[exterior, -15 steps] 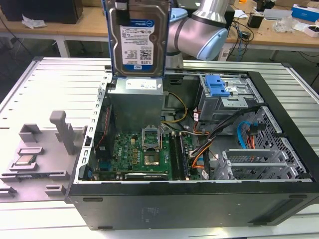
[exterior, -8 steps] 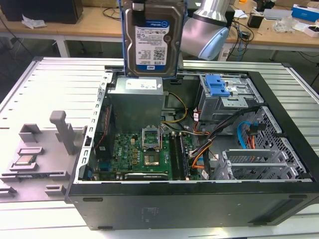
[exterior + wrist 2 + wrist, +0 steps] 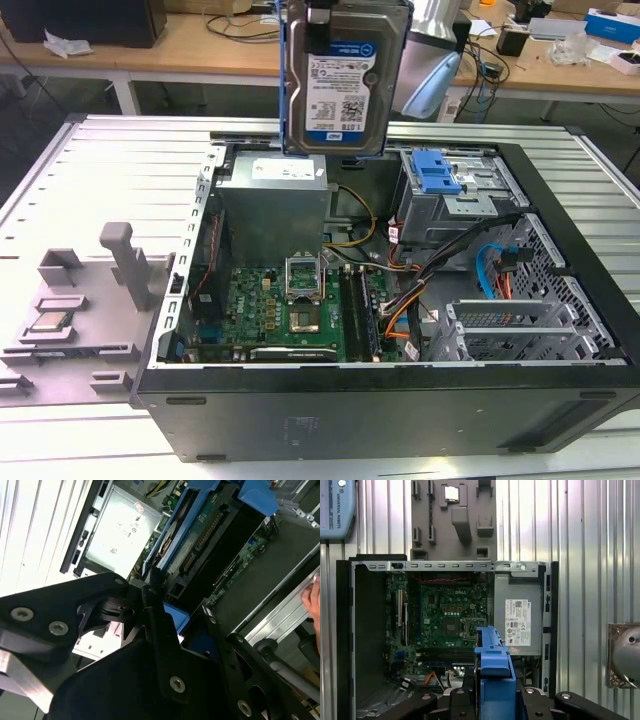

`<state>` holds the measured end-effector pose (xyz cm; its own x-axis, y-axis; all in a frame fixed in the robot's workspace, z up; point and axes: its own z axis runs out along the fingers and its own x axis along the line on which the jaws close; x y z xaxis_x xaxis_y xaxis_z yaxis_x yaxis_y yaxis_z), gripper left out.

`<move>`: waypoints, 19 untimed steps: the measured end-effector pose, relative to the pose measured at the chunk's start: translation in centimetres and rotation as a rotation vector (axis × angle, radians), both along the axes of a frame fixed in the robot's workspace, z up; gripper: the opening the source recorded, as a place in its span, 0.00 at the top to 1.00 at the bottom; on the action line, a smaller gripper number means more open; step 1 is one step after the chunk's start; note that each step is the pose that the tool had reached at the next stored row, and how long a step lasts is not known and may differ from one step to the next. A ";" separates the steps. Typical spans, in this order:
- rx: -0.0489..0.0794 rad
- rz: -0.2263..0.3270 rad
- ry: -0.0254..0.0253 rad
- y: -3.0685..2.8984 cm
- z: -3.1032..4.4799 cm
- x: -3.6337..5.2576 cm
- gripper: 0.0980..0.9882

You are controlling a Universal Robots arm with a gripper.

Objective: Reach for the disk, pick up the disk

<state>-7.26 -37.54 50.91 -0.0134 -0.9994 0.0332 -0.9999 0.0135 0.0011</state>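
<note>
The hand (image 3: 495, 696) is clamping the disk (image 3: 335, 85) by its upper end. In the first wrist view the blue bracket is sitting squeezed between the two black fingers (image 3: 540, 706). In the exterior view the disk is hanging upright in the air, label facing the camera, well above the open computer case (image 3: 400, 420) and roughly over the power supply (image 3: 275, 205). The pick-up is looking as good as done, since nothing under the disk is touching it.

The risk is lying in the grip itself. The fingers are apparently pressing on the plastic bracket rather than the metal body, though how deep they are biting is hard to judge from the second wrist view, where the disk (image 3: 200, 525) is showing edge-on. If the plastic is flexing, the disk may be creeping downward, and a jolt could shake it loose. A fall from here would be landing on the power supply or the motherboard (image 3: 280, 300), with its open processor socket (image 3: 303, 278) close by. The cables (image 3: 400, 300) and the drive bay (image 3: 450, 195) on the exterior view's right could also be catching a swinging lower corner.
</note>
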 end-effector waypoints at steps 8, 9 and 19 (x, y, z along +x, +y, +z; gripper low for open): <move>0.000 0.000 -0.0001 0.00 0.00 0.19 0.70; 0.000 0.000 -0.0001 -0.02 -0.01 0.20 0.70; 0.000 0.000 -0.0001 -2.38 -0.02 0.19 0.70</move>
<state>-7.06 -39.92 50.88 -0.0135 -0.9994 0.0331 -0.9999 0.0135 0.0010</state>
